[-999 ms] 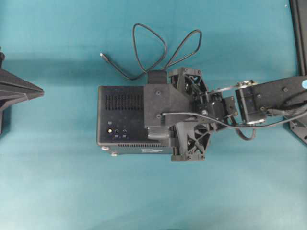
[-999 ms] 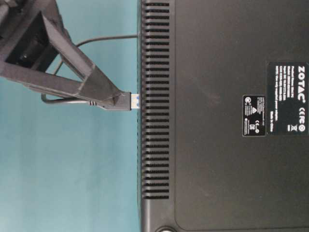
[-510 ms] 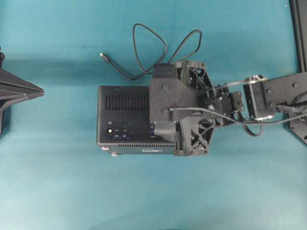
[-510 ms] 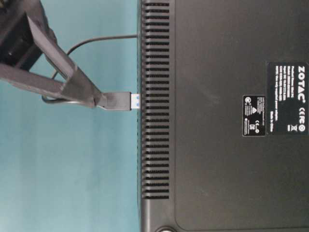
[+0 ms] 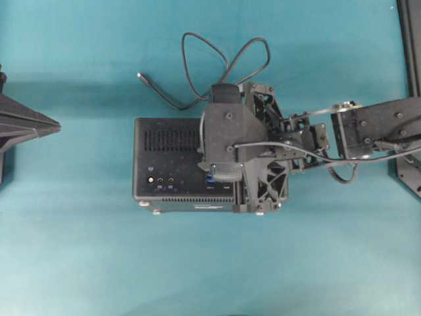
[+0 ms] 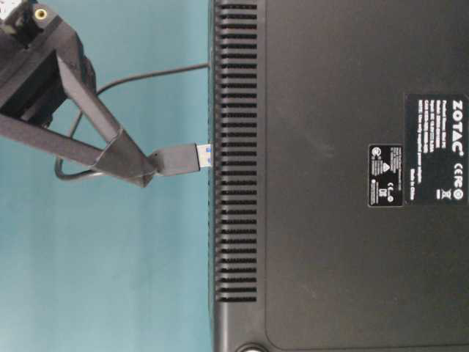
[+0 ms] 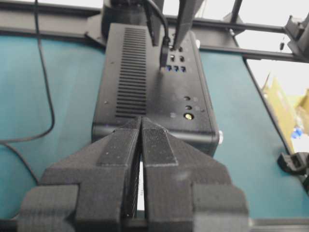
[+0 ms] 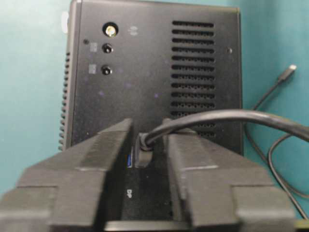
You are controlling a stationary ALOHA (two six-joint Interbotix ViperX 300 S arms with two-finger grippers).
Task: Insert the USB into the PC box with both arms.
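Overhead: one PC box (image 5: 168, 164), black and vent-slotted, sits mid-frame; the right gripper (image 5: 220, 174) hangs over its right half, and the cable (image 5: 197, 62) makes two loops above.

Table-level: the USB (image 6: 178, 159), a blocky dark-grey plug with a blue-lined metal tip, sits centre-left, tip touching the box's slotted edge, the gripper finger on its rear end.

Left wrist: the left gripper (image 7: 141, 145) at bottom centre is clenched on nothing.

Right wrist: two fingers (image 8: 91, 159) flank the plug; whether they pinch it, I cannot tell.
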